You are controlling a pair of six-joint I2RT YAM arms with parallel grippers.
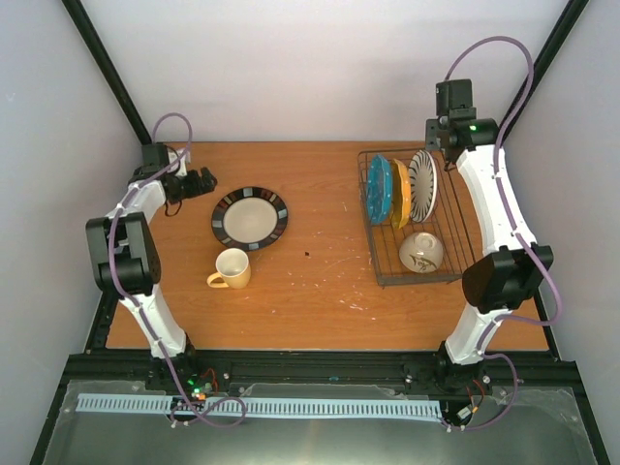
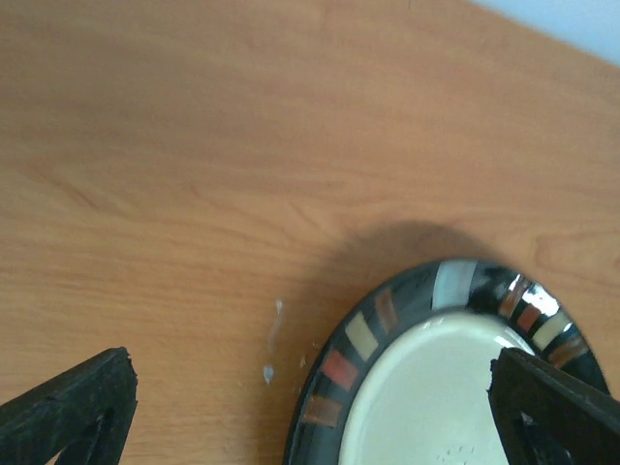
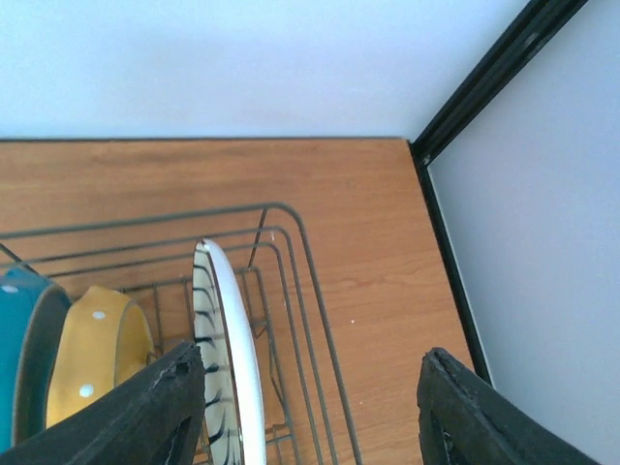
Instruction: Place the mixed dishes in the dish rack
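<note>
2 white arms (image 1: 489, 199), black joints (image 1: 121, 254), purple cables (image 1: 494, 39)

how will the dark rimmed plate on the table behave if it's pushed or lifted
The dark-rimmed plate looks like rigid glazed ceramic, so probably stiff, breakable and fairly heavy. Its glossy rim may be slippery. Lying flat on the table, it would likely slide rather than tip.
</note>
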